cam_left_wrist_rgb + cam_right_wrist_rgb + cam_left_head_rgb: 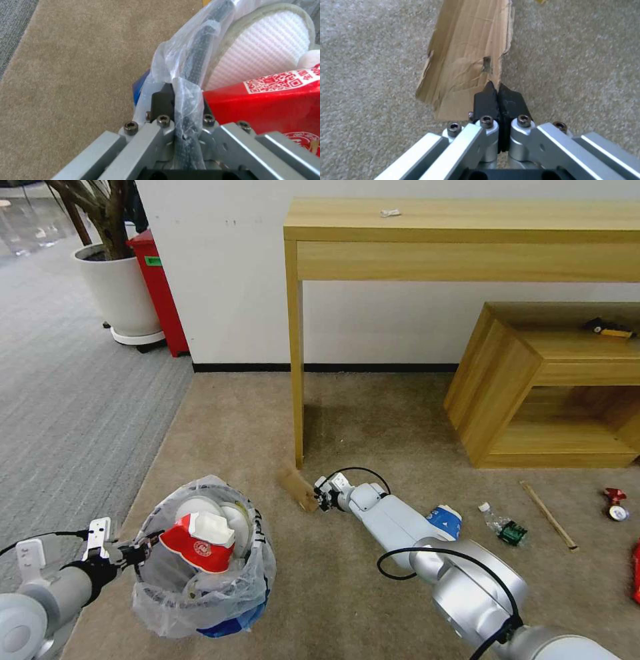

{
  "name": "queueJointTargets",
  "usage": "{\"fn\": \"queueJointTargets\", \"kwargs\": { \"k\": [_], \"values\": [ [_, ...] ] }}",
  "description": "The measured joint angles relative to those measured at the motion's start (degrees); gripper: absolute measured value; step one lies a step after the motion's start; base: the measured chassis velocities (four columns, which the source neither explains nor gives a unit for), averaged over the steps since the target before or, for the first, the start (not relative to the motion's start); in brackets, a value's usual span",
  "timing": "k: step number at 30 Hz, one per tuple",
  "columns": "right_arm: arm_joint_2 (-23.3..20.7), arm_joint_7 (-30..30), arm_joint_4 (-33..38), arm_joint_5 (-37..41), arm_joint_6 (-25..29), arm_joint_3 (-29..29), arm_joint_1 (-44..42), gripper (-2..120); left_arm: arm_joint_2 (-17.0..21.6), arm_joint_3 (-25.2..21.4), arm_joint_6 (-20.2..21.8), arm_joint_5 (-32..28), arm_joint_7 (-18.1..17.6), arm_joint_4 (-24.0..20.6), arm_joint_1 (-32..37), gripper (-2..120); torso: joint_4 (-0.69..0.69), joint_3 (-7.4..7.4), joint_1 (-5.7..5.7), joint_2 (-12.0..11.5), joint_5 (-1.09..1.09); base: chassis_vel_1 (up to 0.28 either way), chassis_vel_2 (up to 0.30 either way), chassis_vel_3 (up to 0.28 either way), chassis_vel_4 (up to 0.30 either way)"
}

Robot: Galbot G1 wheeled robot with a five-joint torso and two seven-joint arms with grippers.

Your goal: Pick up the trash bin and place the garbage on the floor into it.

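Note:
The trash bin (255, 579), blue and lined with a crinkly plastic bag, is at my lower left with my left gripper (142, 551) shut on its rim (196, 57). Inside lie white insoles (266, 47) and a red-white cup (199, 543). By the desk leg, my right gripper (322, 495) is shut on the edge of a torn cardboard piece (466, 50) that lies on the beige floor (373, 427). More garbage lies to the right: a blue carton (445, 520), a small bottle (501, 527), a stick (548, 515), a red valve with a gauge and a red wrapper (636, 570).
A tall wooden desk (467, 240) stands against the wall, its leg (297, 380) just behind the cardboard. A low wooden shelf (507, 393) is at the right. A red bin (160, 293) and a plant pot (120, 293) stand far left on grey ribbed carpet (67, 400).

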Motion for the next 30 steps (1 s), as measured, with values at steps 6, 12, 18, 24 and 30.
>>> {"fn": "queueJointTargets", "kwargs": {
  "k": [6, 12, 18, 24, 30],
  "values": [
    [-4.82, 1.54, 12.14, 1.09, -0.85, 1.59, -4.85, 0, -0.79, 0.07, 0.0, 0.5, 0.03, -0.3, 0.0, 0, -0.01, 0.0, 0.0, 0.0, 0.01, 0.0, 0.0, 0.0, 0.0],
    [-8.57, 0.42, 23.22, 1.27, 0.72, 5.19, -8.33, 0, -1.54, 0.14, 0.0, 1.19, 0.49, -0.68, 0.43, 0, 0.0, 0.0, 0.0, 0.0, 0.01, 0.0, 0.0, 0.0, 0.0],
    [-15.16, -1.4, 44.47, 8.44, 0.18, 6.09, -11.74, 0, -1.49, 0.45, 0.01, 1.53, 0.29, -0.72, 0.18, 0, 0.0, 0.0, 0.0, 0.0, 0.01, 0.0, 0.0, 0.0, 0.0],
    [-18.27, -1.33, 57.56, 10.59, -0.12, 7.44, -12.93, 0, -0.19, 1.32, 0.01, 2.41, -1.63, -0.86, -0.11, 0, 0.01, -0.01, 0.0, 0.01, 0.01, 0.0, 0.0, 0.0, 0.0],
    [-23.51, -1.0, 74.64, 15.84, -3.29, 5.32, -13.03, 0, 4.36, 3.93, 0.01, 3.48, -5.06, -1.46, -1.63, 0, -0.01, 0.0, 0.0, 0.0, 0.0, 0.0, 0.0, 0.0, 0.0]
  ]
}}
